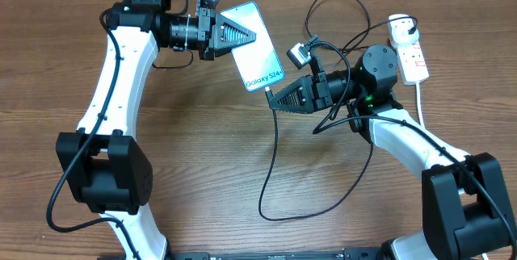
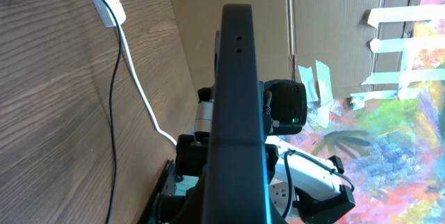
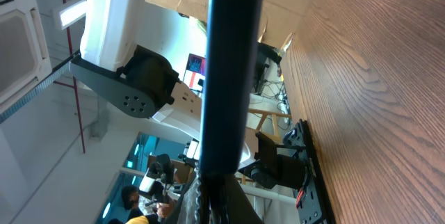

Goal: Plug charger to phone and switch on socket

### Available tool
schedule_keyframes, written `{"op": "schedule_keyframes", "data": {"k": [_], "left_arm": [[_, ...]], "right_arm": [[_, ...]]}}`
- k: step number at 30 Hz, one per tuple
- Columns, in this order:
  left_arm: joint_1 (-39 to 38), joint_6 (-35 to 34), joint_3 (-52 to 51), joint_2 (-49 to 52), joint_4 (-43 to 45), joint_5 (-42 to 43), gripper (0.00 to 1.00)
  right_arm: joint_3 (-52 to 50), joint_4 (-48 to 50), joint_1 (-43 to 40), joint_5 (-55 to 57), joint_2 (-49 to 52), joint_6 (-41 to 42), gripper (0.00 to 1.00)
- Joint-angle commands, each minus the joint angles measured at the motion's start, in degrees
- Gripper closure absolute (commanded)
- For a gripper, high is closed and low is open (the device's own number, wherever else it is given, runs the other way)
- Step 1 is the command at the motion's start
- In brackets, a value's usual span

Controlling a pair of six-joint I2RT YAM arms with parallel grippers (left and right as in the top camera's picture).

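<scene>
My left gripper [image 1: 254, 34], shut, lay over the phone [image 1: 260, 60] at the table's twelve o'clock. My right gripper [image 1: 272, 102], also shut, pointed at its six o'clock end, where the charger [image 1: 275, 155] met it (seated or not, I couldn't tell). I judged plugging nearly done; next, pressing the socket [image 1: 412, 58] switch at two o'clock.

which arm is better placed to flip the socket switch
Right, probably. The socket lies at the far right, much nearer the right gripper, which is shut at the phone's lower corner. The left gripper sits over the phone's upper edge, further left, and would have to reach across.
</scene>
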Motion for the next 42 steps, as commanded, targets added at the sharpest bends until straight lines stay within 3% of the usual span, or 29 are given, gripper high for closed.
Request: {"op": "schedule_keyframes", "data": {"k": [1, 42], "left_arm": [[0.6, 0.2, 0.0, -0.3, -0.1, 3.7, 0.96], [0.0, 3.1, 0.0, -0.3, -2.2, 5.1, 0.96]], "right_arm": [[1.4, 0.2, 0.2, 0.0, -1.3, 0.2, 0.96], [1.6, 0.3, 0.2, 1.7, -1.3, 0.3, 0.96]]}}
